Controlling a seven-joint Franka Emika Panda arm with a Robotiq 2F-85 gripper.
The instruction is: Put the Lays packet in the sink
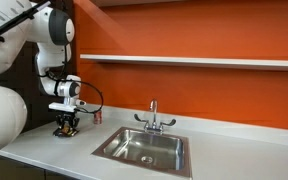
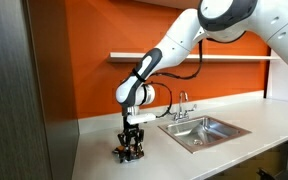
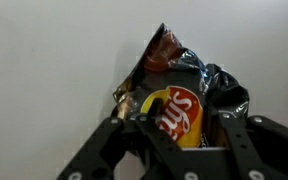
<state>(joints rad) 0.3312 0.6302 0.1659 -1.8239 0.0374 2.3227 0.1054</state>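
Beneath the orange wall (image 1: 204,30), the Lays packet (image 3: 179,105) lies on the counter (image 1: 44,150) between the jaws of our gripper (image 2: 131,150), clamped or not we cannot tell: grasping, we judge, then lifting toward the sink (image 1: 144,148).

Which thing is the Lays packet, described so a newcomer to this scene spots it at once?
Start at the pale countertop below the orange wall and find the steel sink set into it. Away from the sink, toward the counter's end, the black end effector straddles a crumpled dark foil packet. Its red-and-yellow Lays logo marks it out.
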